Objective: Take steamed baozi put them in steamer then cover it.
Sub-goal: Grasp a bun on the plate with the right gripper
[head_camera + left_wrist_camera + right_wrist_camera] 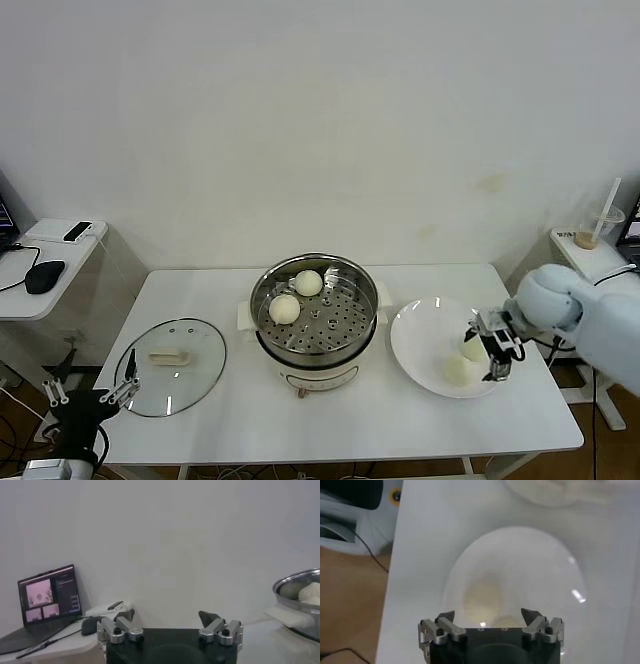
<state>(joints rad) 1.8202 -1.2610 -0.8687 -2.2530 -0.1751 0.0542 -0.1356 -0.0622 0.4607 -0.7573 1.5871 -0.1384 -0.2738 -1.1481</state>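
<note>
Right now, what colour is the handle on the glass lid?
Cream, on the clear glass lid; the head view shows it best.

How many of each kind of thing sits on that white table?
Small round cream-white buns: 4
Shiny stainless-steel steamer pot: 1
Clear glass lid: 1
Flat white plate: 1
Total: 7

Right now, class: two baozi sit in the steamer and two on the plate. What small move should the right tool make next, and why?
Probably lower the open right tool around the nearer baozi on the plate and close: it hovers just above it.
</note>
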